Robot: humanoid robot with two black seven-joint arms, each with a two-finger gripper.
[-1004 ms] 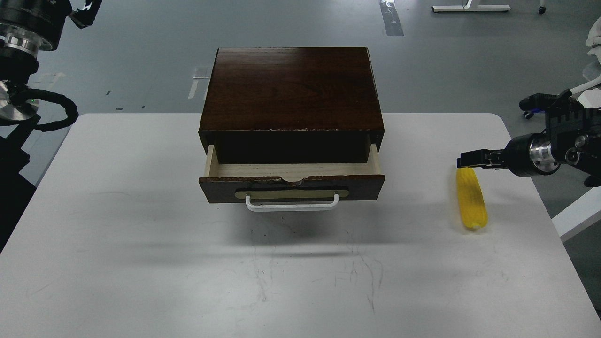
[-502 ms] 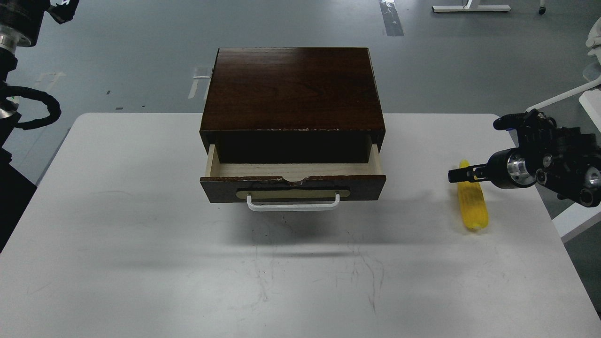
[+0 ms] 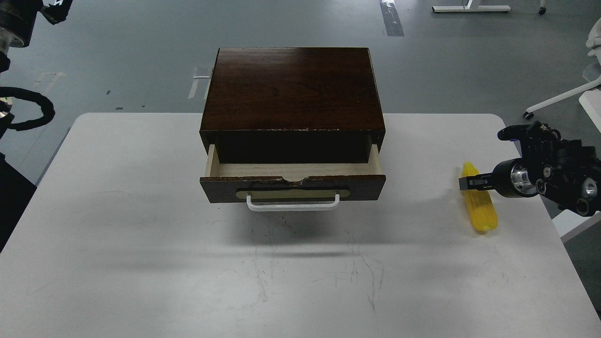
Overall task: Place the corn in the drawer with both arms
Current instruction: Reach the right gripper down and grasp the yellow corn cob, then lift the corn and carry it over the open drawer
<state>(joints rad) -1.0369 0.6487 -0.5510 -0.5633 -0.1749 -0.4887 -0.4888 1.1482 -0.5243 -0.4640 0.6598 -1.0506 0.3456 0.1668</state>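
The yellow corn (image 3: 481, 209) lies on the white table (image 3: 141, 234) near its right edge, pointing away from me. My right gripper (image 3: 469, 183) comes in from the right and sits across the corn's upper part. One dark finger crosses in front of the cob; I cannot see the other. The drawer (image 3: 292, 187) of the dark brown box (image 3: 292, 89) is pulled partly out at the table's middle back, showing pale wood inside and nothing in it. My left gripper (image 3: 56, 9) is raised at the top left corner, far from the drawer and mostly cut off.
The drawer's white bar handle (image 3: 292, 205) sticks out toward me. The box takes up the middle back of the table. A white stand's wheeled leg (image 3: 558, 98) is on the floor past the table's right edge.
My right gripper has come down from just above the corn's far tip onto the cob and shifted slightly right. The corn has shifted a little right with it. My left arm has drawn up and left.
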